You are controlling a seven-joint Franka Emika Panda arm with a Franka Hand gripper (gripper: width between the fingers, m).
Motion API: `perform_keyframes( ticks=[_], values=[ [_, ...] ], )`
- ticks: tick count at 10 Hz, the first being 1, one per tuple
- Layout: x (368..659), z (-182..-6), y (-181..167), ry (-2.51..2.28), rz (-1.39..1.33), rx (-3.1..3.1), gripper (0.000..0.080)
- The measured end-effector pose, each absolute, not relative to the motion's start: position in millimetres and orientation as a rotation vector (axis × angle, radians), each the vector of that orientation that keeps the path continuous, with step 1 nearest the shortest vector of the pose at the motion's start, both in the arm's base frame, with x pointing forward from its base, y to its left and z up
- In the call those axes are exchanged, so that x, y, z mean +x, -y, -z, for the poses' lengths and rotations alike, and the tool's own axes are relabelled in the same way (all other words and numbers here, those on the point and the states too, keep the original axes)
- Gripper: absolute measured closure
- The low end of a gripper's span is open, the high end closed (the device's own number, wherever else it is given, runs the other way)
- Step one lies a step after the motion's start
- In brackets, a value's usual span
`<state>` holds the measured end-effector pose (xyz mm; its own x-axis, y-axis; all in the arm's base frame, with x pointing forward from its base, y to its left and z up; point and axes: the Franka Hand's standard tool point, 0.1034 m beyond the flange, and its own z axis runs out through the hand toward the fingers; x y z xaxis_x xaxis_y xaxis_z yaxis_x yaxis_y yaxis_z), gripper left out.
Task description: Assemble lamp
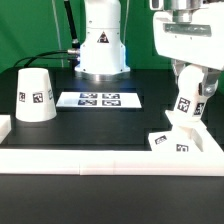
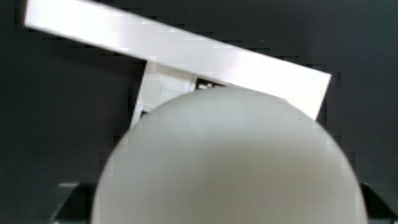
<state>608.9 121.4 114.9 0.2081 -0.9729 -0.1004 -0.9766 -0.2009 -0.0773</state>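
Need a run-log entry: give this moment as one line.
hand shut on bulb | bulb over base | shade upright, the exterior view's left

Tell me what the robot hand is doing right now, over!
Gripper shut on the bulb, low over the base, contact unclear. Shade standing apart at the exterior view's left. Nothing seen in the way.

Arm (image 1: 186, 35) at ext. view's right, wrist vert., fingers (image 1: 207, 85) down, tight round bulb (image 1: 186, 103).
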Motion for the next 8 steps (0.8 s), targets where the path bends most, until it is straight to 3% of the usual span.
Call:
perform_keyframes(
  ticks=[3, 4, 8],
  values=[
    [608.5, -114.6, -127.4, -2.030, -0.080, -2.210, 0.0222],
    [608.1, -113.4, -126.0, -1.976, -0.079, -2.262, 0.0130],
    [607.5, -110.9, -117.6, -1.798, -0.066, -2.414, 0.0101]
  ],
)
